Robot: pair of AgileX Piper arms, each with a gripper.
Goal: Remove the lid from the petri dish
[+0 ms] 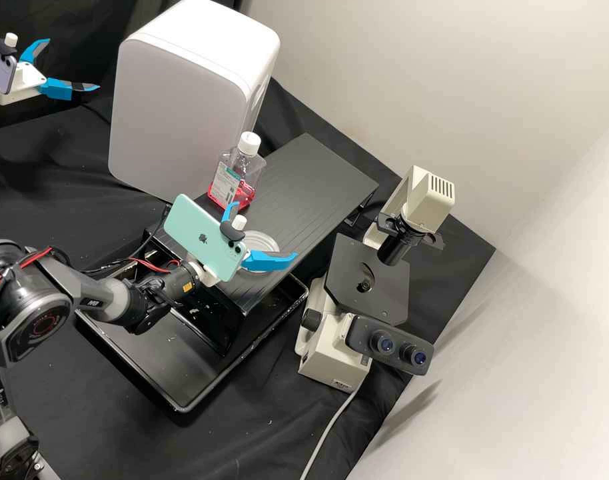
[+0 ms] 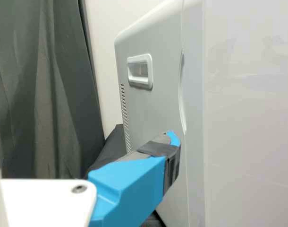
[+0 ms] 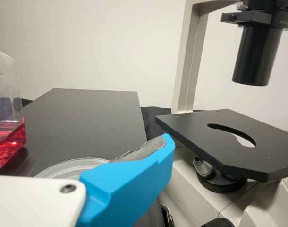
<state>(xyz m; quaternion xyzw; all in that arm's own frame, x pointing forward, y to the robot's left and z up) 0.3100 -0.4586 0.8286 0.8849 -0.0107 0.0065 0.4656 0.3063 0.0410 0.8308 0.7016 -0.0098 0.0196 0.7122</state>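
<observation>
Two grippers, both with jaws apart. Right gripper (image 1: 254, 241) straddled the petri dish (image 1: 264, 240), which sat on the black platform (image 1: 318, 180) near the flask (image 1: 234, 175). Its fingers (image 1: 272, 260) flanked the rim, probably so that closing would catch the lid. Left gripper (image 1: 71, 64) hung well apart beside the white cabinet (image 1: 184, 87), likely parked clear. High view gave the straddle from above; right wrist view gave the dish's rim edge-on, with the microscope stage (image 3: 219, 137) beyond.

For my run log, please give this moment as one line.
right gripper: open at petri dish; petri dish: on black platform; left gripper: open near white box
</observation>
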